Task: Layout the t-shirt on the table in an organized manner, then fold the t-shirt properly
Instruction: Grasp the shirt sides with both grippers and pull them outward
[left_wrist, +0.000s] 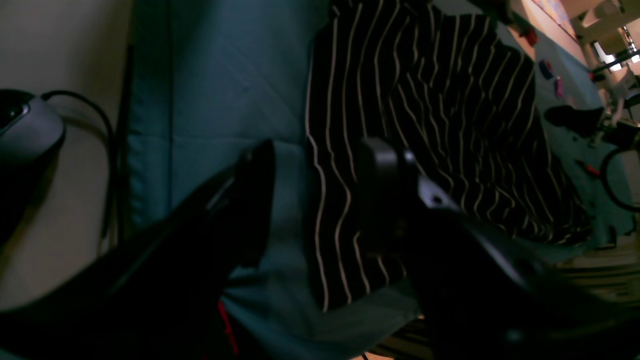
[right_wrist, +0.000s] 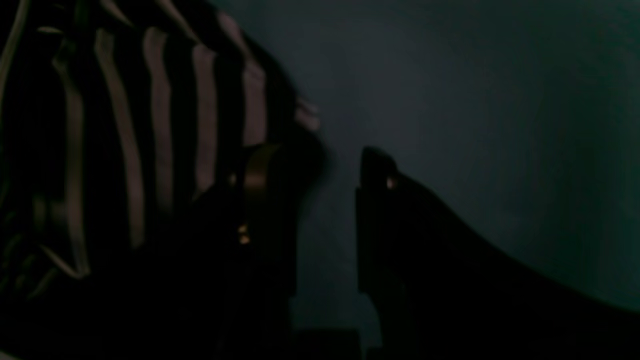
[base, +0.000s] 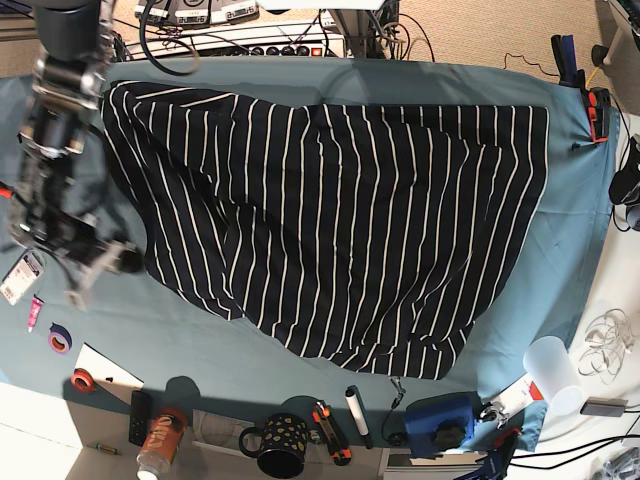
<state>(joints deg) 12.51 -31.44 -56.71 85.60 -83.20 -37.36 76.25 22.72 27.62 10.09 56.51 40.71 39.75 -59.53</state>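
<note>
Laying-out seems in hand: the t-shirt (base: 340, 220) sprawls rumpled across the table (base: 180, 330); right gripper (base: 95, 270), jaws parted and empty, at frame left; left gripper (left_wrist: 315, 195) likewise; next, grip an edge.

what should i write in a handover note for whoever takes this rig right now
Left gripper: open, empty, over the edge of the dark navy t-shirt with thin white stripes.
Right gripper: open, empty, one finger at the shirt's edge, the other over bare cloth.
Shirt: spread over most of the teal-blue cloth-covered table, but skewed and rumpled; the near edge runs diagonally to a point.
Done: rough spreading.
Left: square up and smooth the shirt, then all the folding.
</note>
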